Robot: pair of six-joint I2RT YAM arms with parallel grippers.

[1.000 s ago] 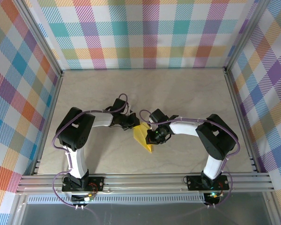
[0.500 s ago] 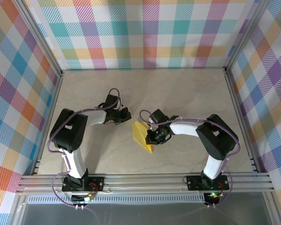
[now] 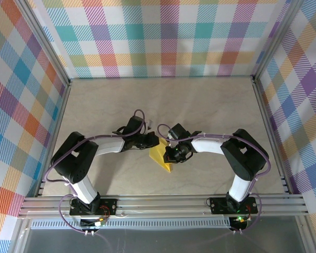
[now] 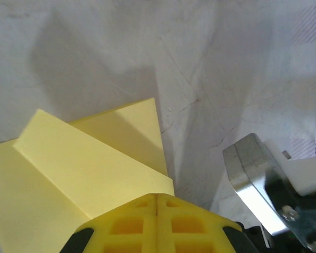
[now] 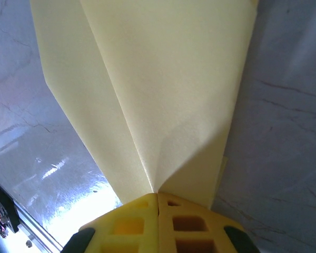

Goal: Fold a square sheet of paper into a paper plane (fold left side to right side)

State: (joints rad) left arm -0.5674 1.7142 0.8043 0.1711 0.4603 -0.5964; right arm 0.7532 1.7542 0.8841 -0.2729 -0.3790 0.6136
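Nothing readable here, folks. No text, labels, brand marks or numbers that I can make out in any of the views.

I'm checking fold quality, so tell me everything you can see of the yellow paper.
The yellow paper is thin, matte and plain, folded into layered flaps with sharp diagonal creases, tapering toward the near edge. It lies on the table. The shut left gripper meets its far edge, the shut right gripper its right side; whether either pinches it is unclear.
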